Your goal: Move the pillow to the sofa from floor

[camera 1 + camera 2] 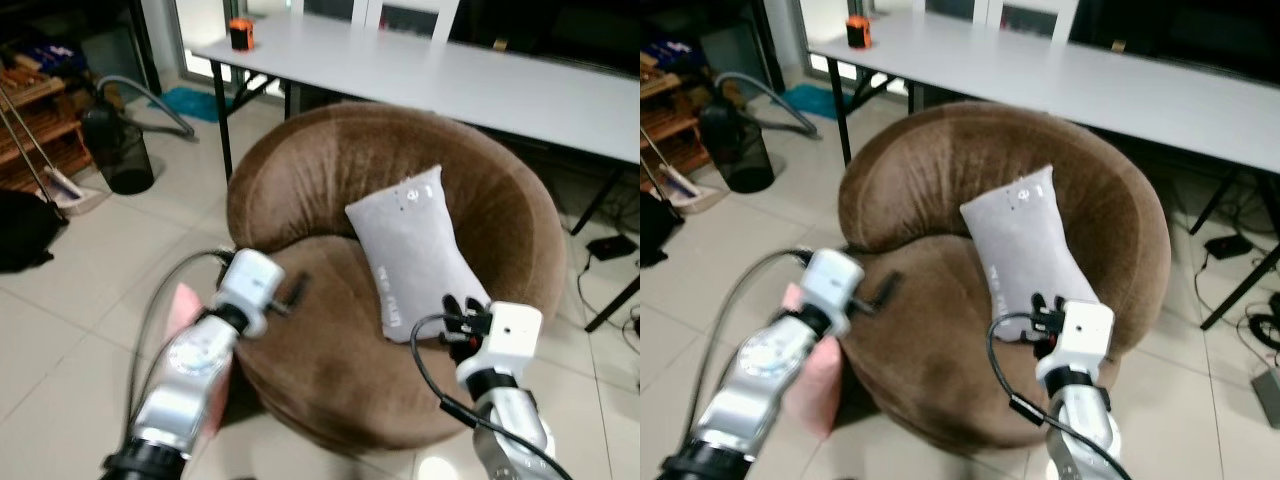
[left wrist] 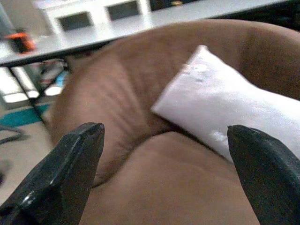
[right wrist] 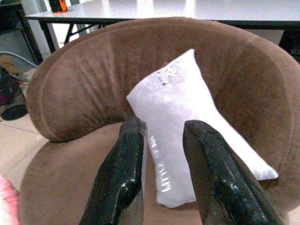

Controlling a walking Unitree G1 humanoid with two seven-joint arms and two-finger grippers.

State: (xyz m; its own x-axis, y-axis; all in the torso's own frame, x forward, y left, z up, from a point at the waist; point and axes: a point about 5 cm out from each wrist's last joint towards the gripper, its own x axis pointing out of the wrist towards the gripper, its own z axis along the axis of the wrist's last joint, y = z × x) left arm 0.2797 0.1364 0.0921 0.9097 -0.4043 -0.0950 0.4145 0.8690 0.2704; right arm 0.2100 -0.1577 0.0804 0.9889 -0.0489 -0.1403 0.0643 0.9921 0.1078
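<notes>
A grey pillow leans upright against the backrest of the round brown sofa, its lower end resting on the seat. My right gripper hovers just in front of the pillow's lower end. Its fingers stand a narrow gap apart with nothing between them. My left gripper hangs over the left side of the seat, open wide and holding nothing, with the pillow ahead of it. A pink soft thing lies low beside the sofa, partly hidden by my left arm.
A long white table with an orange object stands behind the sofa. A black bin, a grey hose and a black bag are at the left. Cables and a black adapter lie on the tiles at the right.
</notes>
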